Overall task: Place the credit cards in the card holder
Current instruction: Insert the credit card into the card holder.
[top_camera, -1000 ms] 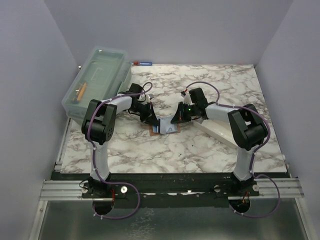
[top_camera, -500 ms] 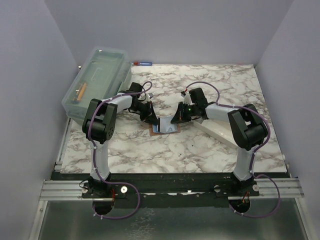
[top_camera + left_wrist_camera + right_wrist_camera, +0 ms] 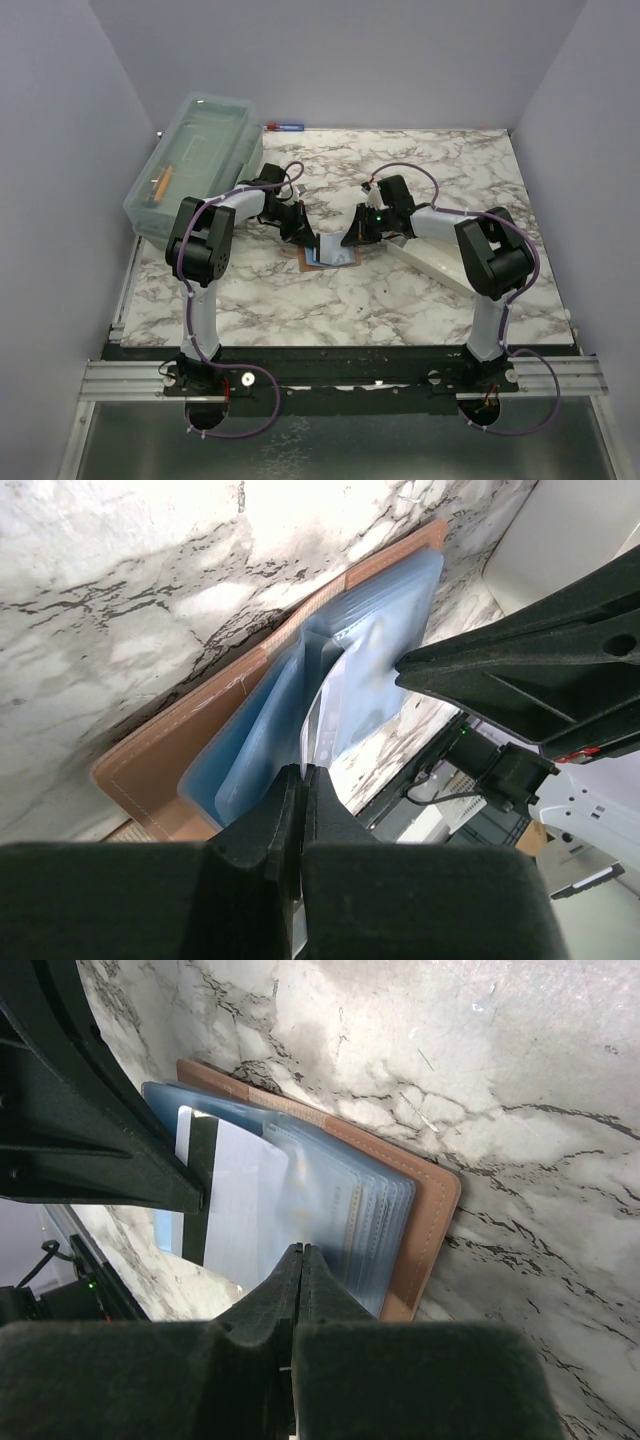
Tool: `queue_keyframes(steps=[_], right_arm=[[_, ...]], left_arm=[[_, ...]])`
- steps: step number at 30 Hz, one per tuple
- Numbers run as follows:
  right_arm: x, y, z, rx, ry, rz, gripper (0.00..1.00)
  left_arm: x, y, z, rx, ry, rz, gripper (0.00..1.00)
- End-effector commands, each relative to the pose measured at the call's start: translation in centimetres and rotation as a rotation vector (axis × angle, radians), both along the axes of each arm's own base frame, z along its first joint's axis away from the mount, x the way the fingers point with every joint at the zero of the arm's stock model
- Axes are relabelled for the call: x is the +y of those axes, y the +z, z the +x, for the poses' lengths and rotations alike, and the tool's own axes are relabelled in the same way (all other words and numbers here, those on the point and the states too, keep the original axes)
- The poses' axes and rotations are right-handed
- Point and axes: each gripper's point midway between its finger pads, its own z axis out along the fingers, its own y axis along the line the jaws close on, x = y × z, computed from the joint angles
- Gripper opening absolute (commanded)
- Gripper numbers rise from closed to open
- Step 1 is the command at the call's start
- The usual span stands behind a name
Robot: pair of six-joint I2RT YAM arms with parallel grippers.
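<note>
Right gripper (image 3: 302,1250) is pinched together on a clear plastic sleeve of the card holder (image 3: 435,1210), which is open flat mid-table. Left gripper (image 3: 303,772), reaching in from 10 o'clock, clamps a pale, dark-striped credit card. The card looks light, stiff and slick, best held by its trailing edge; the sleeve looks floppy. A white tray (image 3: 437,263) sits at 3 o'clock.

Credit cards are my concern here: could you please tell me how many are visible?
1: a pale, dark-striped card, tucked among the clear blue sleeves of the open card holder. Others may be hidden inside them.
</note>
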Motion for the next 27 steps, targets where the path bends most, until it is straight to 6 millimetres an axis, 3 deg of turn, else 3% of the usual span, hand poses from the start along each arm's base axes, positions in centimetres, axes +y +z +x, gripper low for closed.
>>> queue_keyframes(steps=[1,14,20,27], right_arm=[[-2.1,-4.3,-0.7,0.061,-0.026,-0.129,0.0],[-2.0,-4.4,-0.8,0.068,-0.03,-0.121,0.0],[-2.2,-3.7,-0.8,0.088,-0.053,-0.129,0.0],[-3.0,-0.7,-1.0,0.061,-0.056,-0.169,0.23]], left_arm=[[0.4,-1.9,1.9,-0.055,0.056,0.073,0.0],[0.5,-2.2,2.6,-0.079,0.091,0.089,0.0],[0.1,-2.8,1.6,-0.062,0.088,0.088,0.0],[-0.2,-3.2,0.8,-0.051,0.082,0.095,0.0]])
